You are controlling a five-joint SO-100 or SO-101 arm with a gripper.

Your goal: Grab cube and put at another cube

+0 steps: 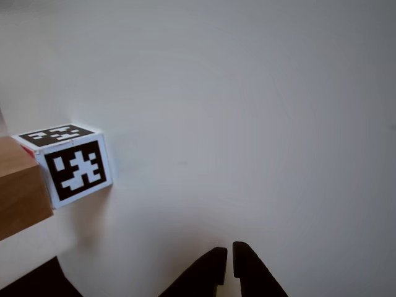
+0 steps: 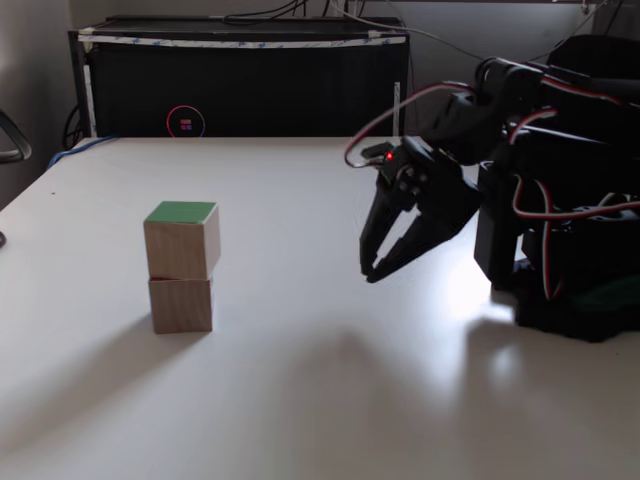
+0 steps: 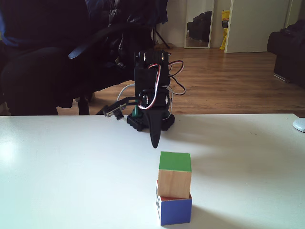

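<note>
The cube point(image 2: 182, 240), light wood with a green top, sits slightly skewed on top of another cube point(image 2: 182, 305) at the left of the white table. In another fixed view the cube point(image 3: 174, 174) rests on the marker cube point(image 3: 174, 210), whose front face looks blue. The other view has the marker cube point(image 1: 74, 167) at the left, with the wooden cube point(image 1: 21, 192) at the frame edge. My gripper point(image 2: 370, 273) hangs tip-down to the right of the stack, well apart from it. Its jaws are together and hold nothing; the gripper point(image 1: 228, 250) point(image 3: 154, 143) also appears in the other two views.
A black cabinet point(image 2: 240, 80) stands behind the table's far edge. The arm's base point(image 2: 570, 250) takes up the right side. A white object point(image 3: 299, 125) lies at the table's right edge, and an office chair point(image 3: 43, 71) stands behind the arm.
</note>
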